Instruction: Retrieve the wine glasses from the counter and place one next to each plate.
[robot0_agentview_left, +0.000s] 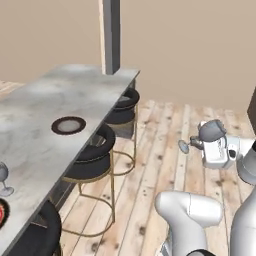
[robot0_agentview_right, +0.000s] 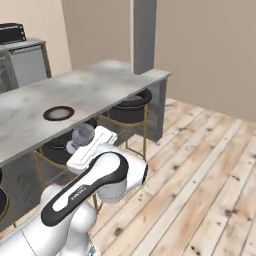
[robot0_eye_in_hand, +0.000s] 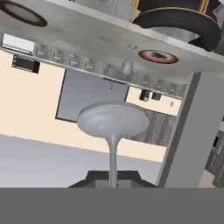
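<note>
Item: wine glass (robot0_agentview_left: 207, 134), clamped by its stem in our gripper (robot0_agentview_left: 197, 144), carried out over the wooden floor (robot0_agentview_left: 165, 150), well apart from the counter (robot0_agentview_left: 45, 105).
Item: second glass (robot0_agentview_left: 3, 176), set down just beside the red plate (robot0_agentview_left: 2, 212).
Item: brown plate (robot0_agentview_left: 68, 125), no glass by it.
Handling: we should right the held glass and lower its foot (robot0_agentview_left: 184, 146) flat beside the brown plate before opening.

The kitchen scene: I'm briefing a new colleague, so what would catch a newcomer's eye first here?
First, the gripper out over the wooden floor, shut on a wine glass held sideways by its stem. Next, the long marble counter with a dark brown plate mid-top. At its near end a second wine glass stands beside a red-orange plate.
</note>
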